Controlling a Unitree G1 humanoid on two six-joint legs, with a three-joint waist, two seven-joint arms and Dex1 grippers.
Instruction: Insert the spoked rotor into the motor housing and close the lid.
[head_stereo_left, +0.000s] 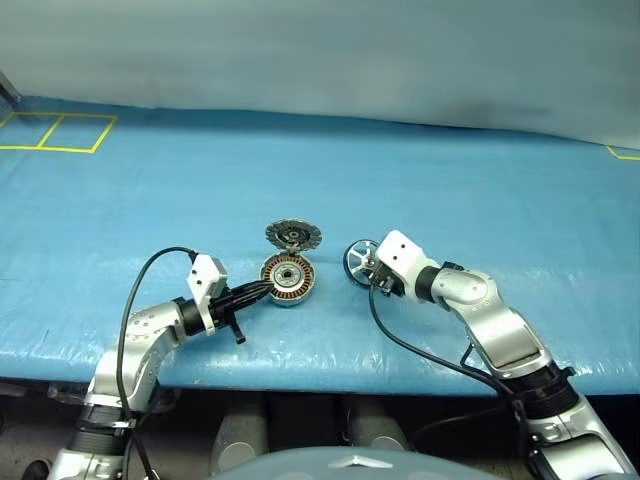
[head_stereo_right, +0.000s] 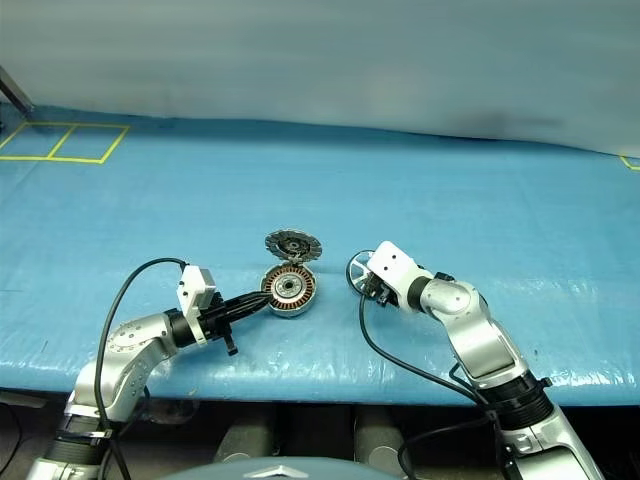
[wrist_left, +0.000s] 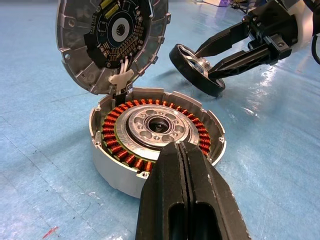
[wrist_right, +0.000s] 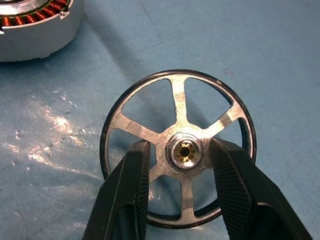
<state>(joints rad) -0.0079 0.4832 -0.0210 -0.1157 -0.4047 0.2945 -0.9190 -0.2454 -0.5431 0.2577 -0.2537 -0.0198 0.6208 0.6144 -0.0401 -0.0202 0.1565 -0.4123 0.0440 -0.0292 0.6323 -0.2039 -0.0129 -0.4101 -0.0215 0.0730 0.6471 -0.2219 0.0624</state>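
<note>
Rotor pinched at the hub beside the open housing, lid up.

The rotor (wrist_right: 179, 150) stands tilted on the blue mat (head_stereo_left: 450, 180), just right of the housing (head_stereo_left: 288, 279), with the right gripper (wrist_left: 220, 57) astride its hub: one finger on either side, closing on the hub between them. The housing sits open, copper windings bared, and the lid (wrist_left: 112, 40) stands hinged up at its far side. The left gripper (wrist_left: 182, 150), fingers pressed together, rests its tips on the housing's near rim as a brace. The risks, as I judge them: a pinch on the hub may let the rotor swivel or slip in the lift; a tilted entry could jam on the hub or scrape windings; the raised lid could be knocked shut.
</note>
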